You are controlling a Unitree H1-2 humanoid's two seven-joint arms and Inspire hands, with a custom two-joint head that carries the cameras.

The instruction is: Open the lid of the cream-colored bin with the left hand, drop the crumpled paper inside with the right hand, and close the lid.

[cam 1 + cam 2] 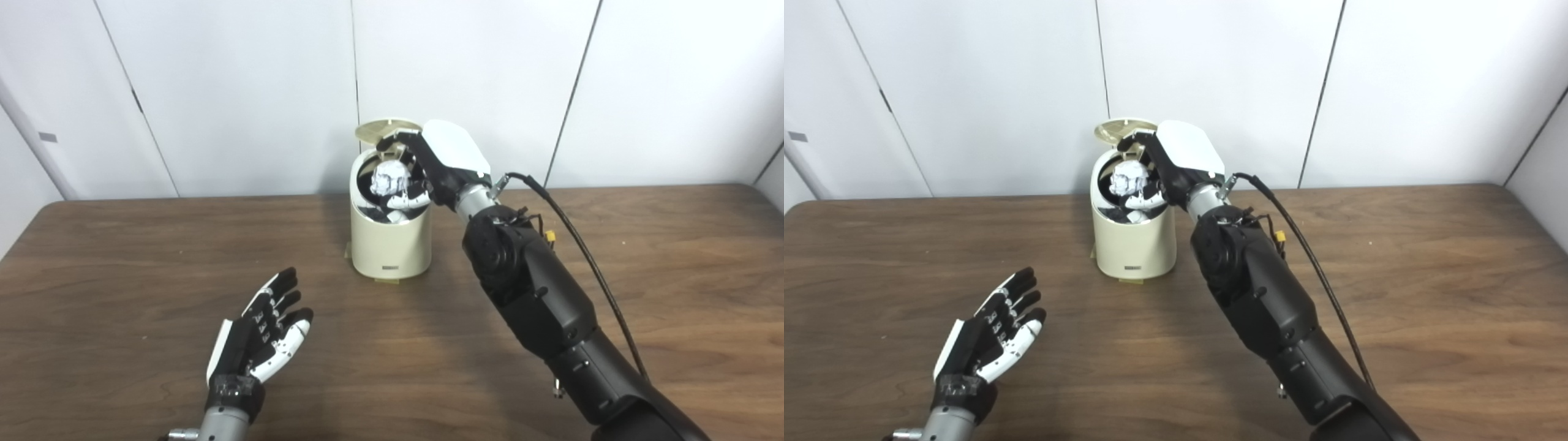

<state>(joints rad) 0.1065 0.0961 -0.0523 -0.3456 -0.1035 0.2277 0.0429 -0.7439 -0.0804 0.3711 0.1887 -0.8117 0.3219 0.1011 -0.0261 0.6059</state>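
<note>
Left eye view, bin: the cream-colored bin (390,245) stands upright on the brown desk (122,257), toward the far edge, in front of the white wall panels (245,92).
Lid: the round lid (380,129) is swung up and stands tilted at the back of the bin's rim, so the mouth is uncovered.
Paper: the crumpled paper (390,177) sits in the bin's mouth, a white ball against the dark inside. Whether it rests on what lies below or hangs from the fingers cannot be told.
Right hand: the right hand (432,165) reaches over the bin from the right side, its white back turned up and its dark fingers (401,144) curled down into the opening, around the paper. They look closed about it, but the contact itself is hidden, so a firm grip cannot be confirmed.
Right arm: the black forearm (533,294) runs from the lower right corner up to the bin, with a black cable (588,257) looping beside it.
Left hand: the left hand (263,334) lies low over the desk, well apart from the bin on the near left side, palm turned up and inward, fingers spread and holding nothing.
Bin base: a small tab (387,281) shows at the foot of the bin, on the near side.
</note>
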